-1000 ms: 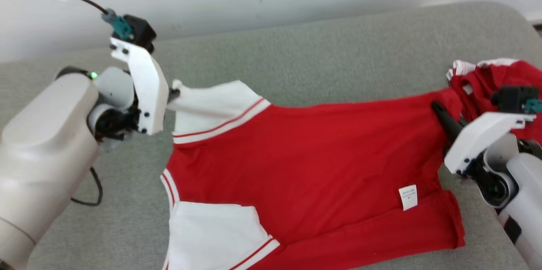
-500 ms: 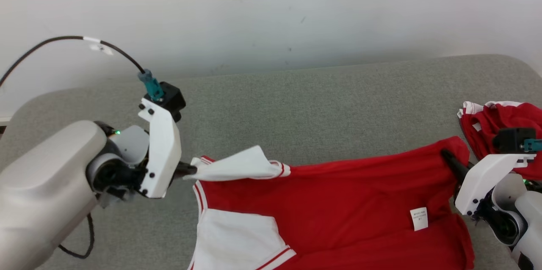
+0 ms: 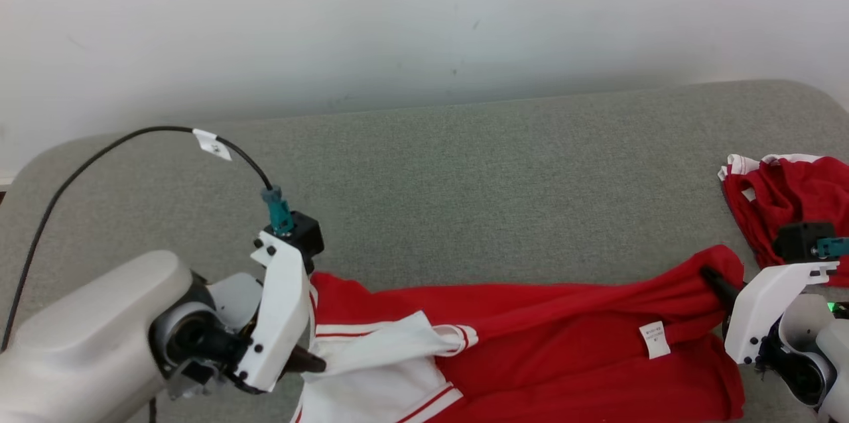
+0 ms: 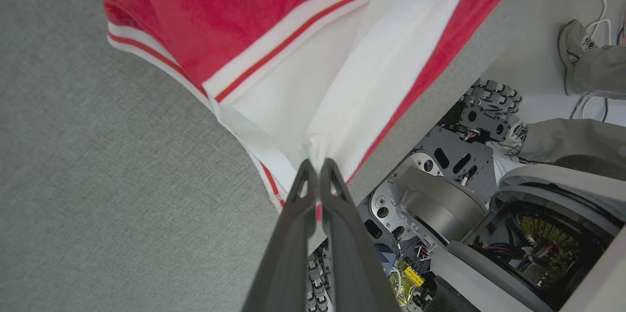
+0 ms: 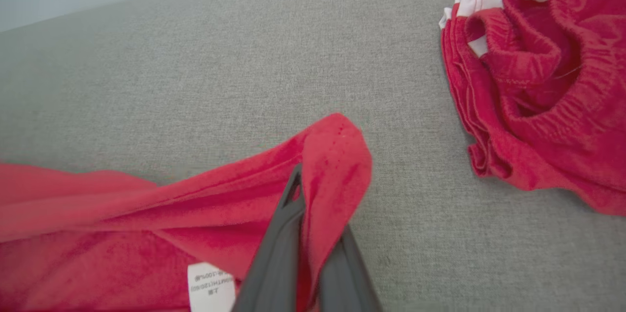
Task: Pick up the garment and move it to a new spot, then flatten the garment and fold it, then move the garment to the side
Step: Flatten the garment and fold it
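Grey felt-like cloth covered the table (image 3: pixel 504 197), which ran up to a plain pale wall (image 3: pixel 398 18) on the far side. The red garment (image 3: pixel 550 337), with white sleeves, lay along the near edge of the table. It was stretched left to right between the two arms, with its far side folded over on itself.

At the near left, the left gripper (image 3: pixel 317 364) was clamped tight on the white sleeve (image 3: pixel 391 347), and the cloth bunched to a point between its fingers (image 4: pixel 342 214). At the near right, the right gripper (image 3: pixel 713 275) pinched the garment's red corner, which draped over one finger (image 5: pixel 281 243).

A white label (image 3: pixel 654 339) showed on the red cloth just left of the right gripper. A crumpled red bundle (image 3: pixel 789 197) with white trim lay at the far right, near the held corner but apart from it. A black cable (image 3: pixel 99 154) arched up from the left wrist. In the left wrist view, a person's shoe (image 4: pixel 572 40) stood on the floor beyond the table edge.
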Tool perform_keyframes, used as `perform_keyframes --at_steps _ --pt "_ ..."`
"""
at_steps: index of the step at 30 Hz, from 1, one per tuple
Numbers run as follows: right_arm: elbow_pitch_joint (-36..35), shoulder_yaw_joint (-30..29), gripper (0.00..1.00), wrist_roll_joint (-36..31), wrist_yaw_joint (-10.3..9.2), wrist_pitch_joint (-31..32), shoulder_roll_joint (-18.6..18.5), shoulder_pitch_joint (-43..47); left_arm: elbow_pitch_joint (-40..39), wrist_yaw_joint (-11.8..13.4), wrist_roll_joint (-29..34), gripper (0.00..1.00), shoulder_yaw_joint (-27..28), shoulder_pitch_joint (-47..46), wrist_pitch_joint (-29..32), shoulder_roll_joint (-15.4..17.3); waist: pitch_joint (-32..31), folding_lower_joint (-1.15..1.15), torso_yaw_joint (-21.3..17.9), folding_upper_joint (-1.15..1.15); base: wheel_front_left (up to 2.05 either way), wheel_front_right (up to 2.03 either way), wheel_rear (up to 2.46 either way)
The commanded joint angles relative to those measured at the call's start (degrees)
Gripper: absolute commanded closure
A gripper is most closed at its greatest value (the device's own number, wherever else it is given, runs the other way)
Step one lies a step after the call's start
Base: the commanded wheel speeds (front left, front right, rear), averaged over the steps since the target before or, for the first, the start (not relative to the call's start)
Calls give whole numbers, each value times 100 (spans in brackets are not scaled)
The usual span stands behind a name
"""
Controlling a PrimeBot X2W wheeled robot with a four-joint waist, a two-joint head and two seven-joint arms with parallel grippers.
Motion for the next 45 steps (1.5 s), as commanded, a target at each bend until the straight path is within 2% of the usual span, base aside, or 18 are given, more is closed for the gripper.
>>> perform_keyframes --at_steps 1,4,7,8,9,10,11,12,13,19,24,29,33,36,41,45 --pt "14 43 91 21 -13 16 -67 76 -34 20 -21 100 -20 142 21 41 25 1 -21 0 0 0 0" --pt "20 212 81 1 -13 103 -99 76 -76 57 -60 100 -63 236 54 44 88 1 -60 0 0 0 0" --pt "-1 371 63 39 -14 218 -128 93 -27 48 -55 100 -109 346 32 3 134 1 -91 0 0 0 0" --pt "-6 417 41 50 -14 231 -142 85 -7 40 -53 100 -120 373 13 -18 146 1 -101 0 0 0 0" --pt "-21 465 1 68 -13 254 -146 83 14 38 -52 100 -122 398 -13 -44 154 1 -111 0 0 0 0" --pt "-45 513 0 90 -13 287 -147 88 42 36 -53 85 -127 430 -51 -69 154 1 -120 0 0 0 0" --pt "-68 553 0 113 -13 297 -160 94 70 33 -54 56 -135 463 -60 -88 150 1 -128 0 0 0 0" --pt "-104 615 0 120 -13 335 -182 96 101 23 -55 5 -143 493 -91 -105 144 1 -134 0 0 0 0" --pt "-135 665 0 135 -13 332 -200 98 134 17 -53 0 -145 518 -113 -123 135 1 -139 0 0 0 0" --pt "-353 904 0 241 -13 389 -448 140 300 -43 -80 0 -138 651 -263 -209 -14 1 -128 0 0 0 0" --pt "-724 968 0 461 -13 429 -817 225 324 -65 -53 0 -45 659 -454 -115 -185 1 -66 0 0 0 0" --pt "-1118 714 0 580 -13 -38 -1184 255 198 -58 13 0 275 647 -1042 46 -361 1 -17 0 0 0 0" --pt "-1395 382 0 595 -14 -628 -1326 308 67 13 235 0 561 747 -1852 192 -465 1 8 0 0 0 0" --pt "-1553 110 0 519 -13 -1133 -1306 392 -51 172 495 0 818 873 -2678 277 -503 1 35 0 0 0 0" --pt "-1661 -473 0 293 -13 -1982 -1175 598 -117 699 937 0 1276 1274 -4298 251 -549 1 58 0 0 0 0" --pt "-1747 -1187 0 23 -13 -2235 -912 938 -188 1084 1018 0 1610 1735 -5467 140 -590 1 91 0 0 0 0"
